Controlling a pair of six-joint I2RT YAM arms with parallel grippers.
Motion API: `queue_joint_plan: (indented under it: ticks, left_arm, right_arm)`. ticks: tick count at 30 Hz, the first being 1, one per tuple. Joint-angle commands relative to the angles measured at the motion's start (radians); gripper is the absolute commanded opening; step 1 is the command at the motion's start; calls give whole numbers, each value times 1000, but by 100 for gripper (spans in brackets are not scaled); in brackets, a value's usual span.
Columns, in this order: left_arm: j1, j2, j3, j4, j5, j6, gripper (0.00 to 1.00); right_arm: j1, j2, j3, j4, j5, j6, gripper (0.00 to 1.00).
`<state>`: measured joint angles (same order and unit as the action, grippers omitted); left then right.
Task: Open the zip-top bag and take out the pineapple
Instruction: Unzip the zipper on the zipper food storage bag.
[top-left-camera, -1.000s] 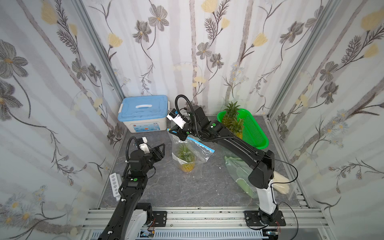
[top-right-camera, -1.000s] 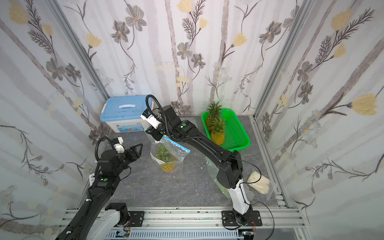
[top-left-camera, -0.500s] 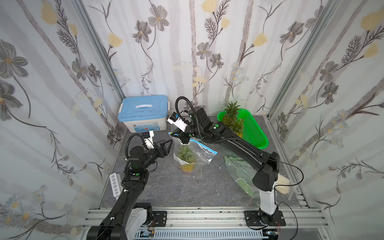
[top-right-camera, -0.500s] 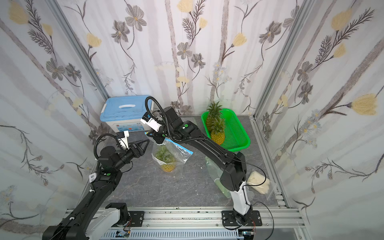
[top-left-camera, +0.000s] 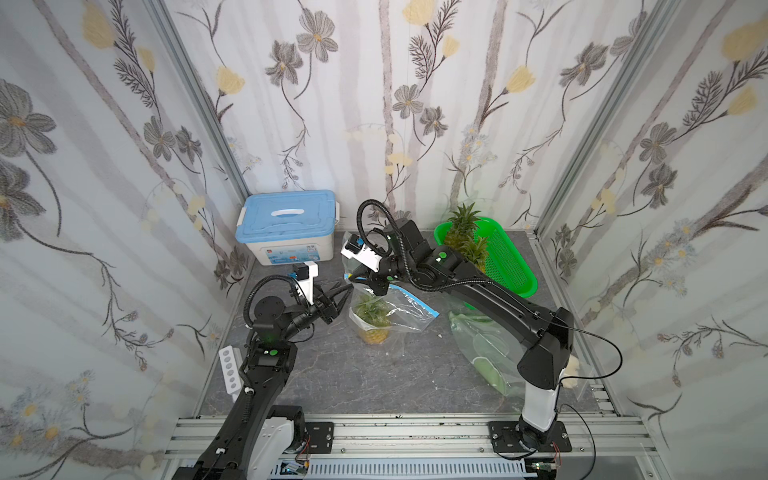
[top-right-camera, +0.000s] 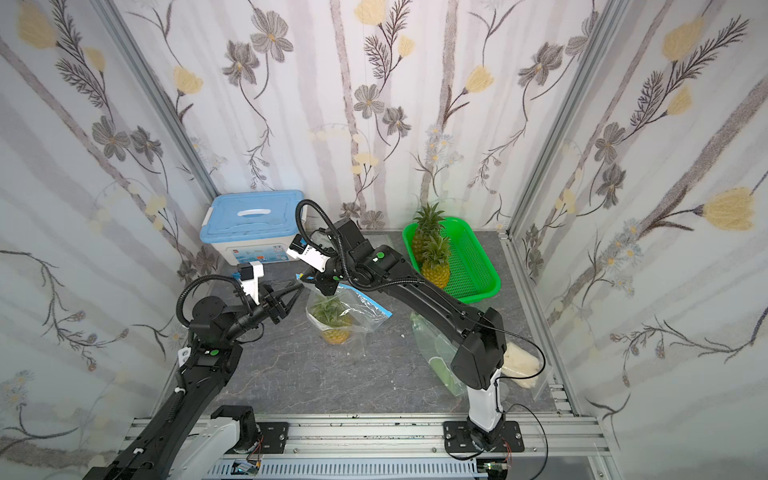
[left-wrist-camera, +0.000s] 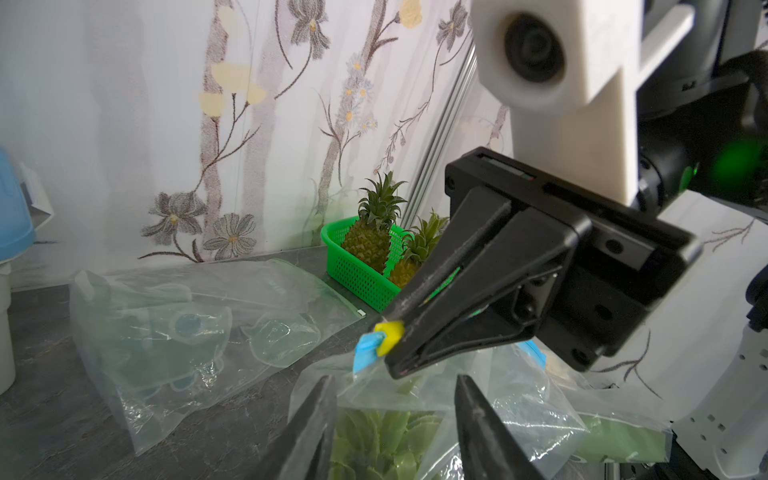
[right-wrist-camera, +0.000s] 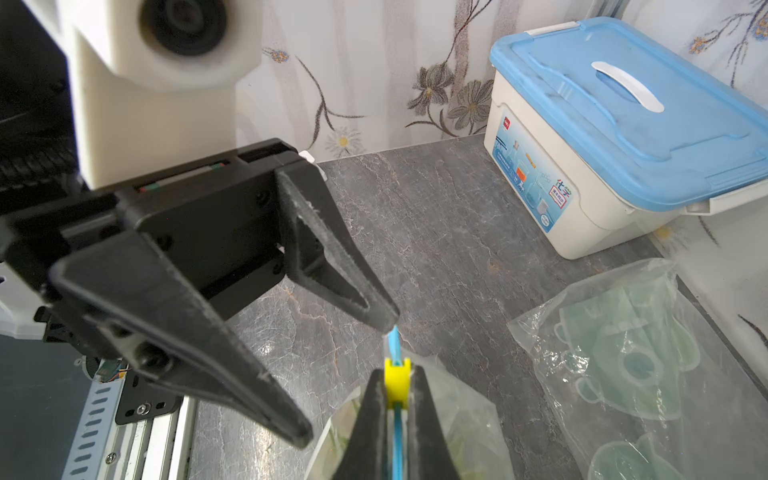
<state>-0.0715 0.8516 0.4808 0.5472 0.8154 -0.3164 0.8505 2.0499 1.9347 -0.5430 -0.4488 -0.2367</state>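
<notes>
Right wrist view, left to right: note the left end effector (right-wrist-camera: 343, 380) parted and gripping nothing, one tip just beside the blue zip strip (right-wrist-camera: 392, 345), then the right end effector (right-wrist-camera: 397, 390) clenched on the yellow slider (right-wrist-camera: 397, 376) of the zip-top bag (top-left-camera: 407, 316). Find the pineapple (top-left-camera: 374, 320) crown up inside that bag on the counter (top-left-camera: 374, 382), between both arms. Expect slippery, floppy film around a stiff, spiky fruit; pinch the strip end, not the bag wall.

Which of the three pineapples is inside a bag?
The pineapple mid-table, inside the clear zip-top bag whose yellow slider the right end effector pinches. The other two stand bare in the green basket.
</notes>
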Motion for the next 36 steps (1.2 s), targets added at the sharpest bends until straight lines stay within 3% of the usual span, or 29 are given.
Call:
queue_joint_plan:
  ticks: [1, 6, 17, 23, 36]
  left_arm:
    - [-1, 0, 15, -8, 20, 57, 43]
    - [-2, -10, 15, -30, -8, 84, 39]
    - [2, 3, 53, -78, -68, 149, 42]
    - [4, 48, 79, -56, -37, 147, 30]
    - [3, 56, 73, -24, 15, 120, 31]
  right_arm:
    - [-1, -11, -1, 4, -31, -50, 0]
    - [3, -13, -1, -1, -32, -59, 0]
    - [4, -22, -23, -12, -26, -73, 0]
    - [4, -33, -34, -11, -24, -76, 0]
    - [5, -23, -29, 7, -21, -73, 0]
